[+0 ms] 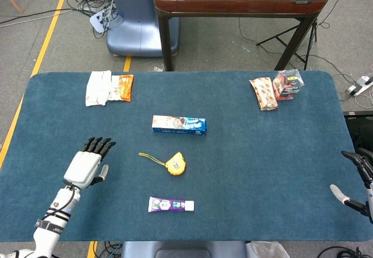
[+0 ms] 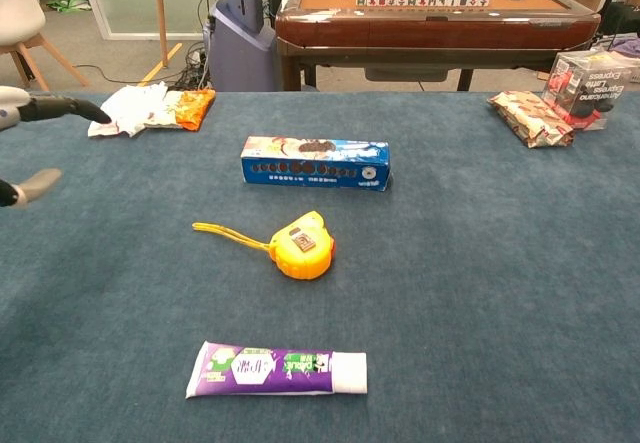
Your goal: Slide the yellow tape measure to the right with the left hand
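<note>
Step in hand, at a guess: no push going on right now. Tape measure [image 1: 175,164] alone near the middle of the blue surface [image 1: 262,170], lying flat, with its thin yellow cord [image 1: 148,156] trailing off to the left. Blue box [image 1: 179,124] a bit behind it, purple tube [image 1: 170,204] a bit in front of it, touching neither.

Left robot hand [image 1: 87,168] well apart from the tape measure, far over by the left side of the surface. Wide open, palm down, dark fingers [image 1: 98,145] spread and pointing away from the robot. Holding nothing, touching nothing on the surface as far as can be seen. In the chest view, only a dark fingertip [image 2: 75,110] and the pale thumb tip at the left edge.

Hard to say from here if the slide is done or not yet begun. If more sliding is wanted: bring the left robot hand back in low, to the left side of the tape measure. Set the fingertips against its left face, not on the cord. Push gently and straight to the right, along the free lane between box and tube. Easy to spin a small round thing like this, so push near its middle.

Right robot hand [image 1: 356,179] just peeking in at the right edge, fingers apart, nothing in it, far from the job.
</note>
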### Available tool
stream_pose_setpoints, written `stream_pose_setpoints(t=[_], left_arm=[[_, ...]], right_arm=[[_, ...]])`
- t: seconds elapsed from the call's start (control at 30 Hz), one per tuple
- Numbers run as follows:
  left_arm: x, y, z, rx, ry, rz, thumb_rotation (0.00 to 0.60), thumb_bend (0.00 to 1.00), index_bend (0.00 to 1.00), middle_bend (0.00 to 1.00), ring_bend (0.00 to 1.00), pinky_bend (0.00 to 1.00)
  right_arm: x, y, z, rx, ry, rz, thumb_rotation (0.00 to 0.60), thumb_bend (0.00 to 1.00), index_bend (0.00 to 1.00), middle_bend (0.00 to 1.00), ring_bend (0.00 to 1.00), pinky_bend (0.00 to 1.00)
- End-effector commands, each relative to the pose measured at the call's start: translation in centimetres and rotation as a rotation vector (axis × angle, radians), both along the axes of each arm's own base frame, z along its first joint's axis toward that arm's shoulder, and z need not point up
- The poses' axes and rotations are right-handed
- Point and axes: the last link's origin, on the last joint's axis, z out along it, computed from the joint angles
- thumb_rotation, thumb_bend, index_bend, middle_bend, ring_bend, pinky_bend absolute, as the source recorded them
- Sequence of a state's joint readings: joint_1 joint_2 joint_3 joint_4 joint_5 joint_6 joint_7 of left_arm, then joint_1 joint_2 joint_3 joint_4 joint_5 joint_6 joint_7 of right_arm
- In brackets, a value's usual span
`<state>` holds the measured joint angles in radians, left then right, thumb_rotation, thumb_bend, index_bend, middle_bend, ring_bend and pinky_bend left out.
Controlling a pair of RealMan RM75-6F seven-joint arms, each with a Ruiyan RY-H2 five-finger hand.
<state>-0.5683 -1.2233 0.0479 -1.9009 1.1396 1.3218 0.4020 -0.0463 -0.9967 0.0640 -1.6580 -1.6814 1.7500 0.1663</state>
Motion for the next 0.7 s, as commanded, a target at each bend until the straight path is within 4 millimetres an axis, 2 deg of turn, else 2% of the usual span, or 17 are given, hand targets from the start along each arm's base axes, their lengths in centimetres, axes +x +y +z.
stream_pose_setpoints(t=[0.03,0.33,0.7], left_arm=[[-0.9,-0.9,1.4,0.057,-0.005,0.011,0.600,0.50,0.12,0.07,0.01,0.00],[-3.0,-3.0,4.2,0.175,-0.037,0.062,0.600,0.49,0.16,0.10,0.02,0.09],[-5.0,-5.7,7.1,0.287,-0.112,0.112,0.600,0.49,0.16,0.11,0.03,0.10]], right_arm=[[0.0,-0.3,-0.3,0.011,0.010,-0.013,0.600,0.16,0.22,0.27,0.15,0.38],[-0.2,-0.7,-1.2,0.039,0.065,-0.055,0.600,0.16,0.22,0.27,0.15,0.38],[-0.8,-1.4,-1.9,0.062,0.116,-0.129,0.600,0.12,0.22,0.27,0.15,0.38]])
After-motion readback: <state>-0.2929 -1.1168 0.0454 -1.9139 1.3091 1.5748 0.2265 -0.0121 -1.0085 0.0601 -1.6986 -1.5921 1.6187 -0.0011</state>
